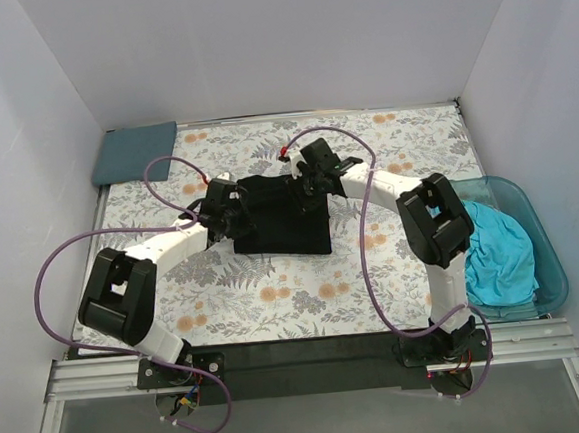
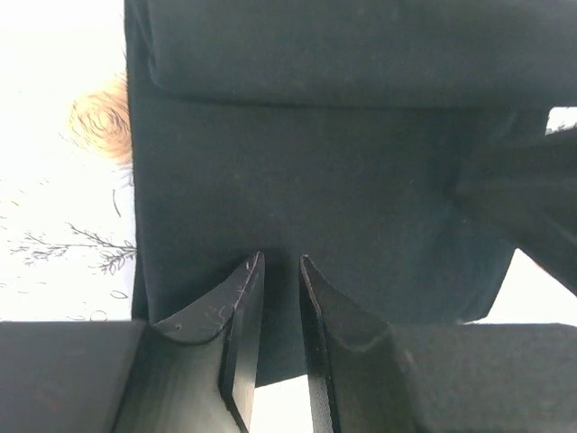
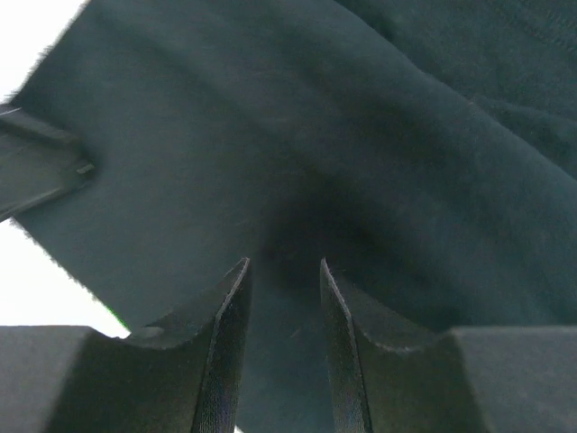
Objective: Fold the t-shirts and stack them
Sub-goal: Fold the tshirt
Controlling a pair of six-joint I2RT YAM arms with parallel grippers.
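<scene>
The black t-shirt (image 1: 285, 227) lies partly folded on the middle of the floral table cloth (image 1: 306, 295). My left gripper (image 1: 231, 216) is at its left edge. In the left wrist view the jaws (image 2: 279, 259) stand narrowly apart with the black cloth (image 2: 315, 162) between them. My right gripper (image 1: 307, 182) is over the middle of the shirt. In the right wrist view the jaws (image 3: 284, 263) stand part open over creased black cloth (image 3: 225, 135). The slate blue-grey t-shirt (image 1: 134, 153) lies folded at the back left. The turquoise t-shirt (image 1: 498, 250) is crumpled in the tub.
The translucent teal tub (image 1: 553, 256) stands at the right table edge beside the right arm. White walls close in the left, back and right. Purple cables loop from both arms over the table cloth.
</scene>
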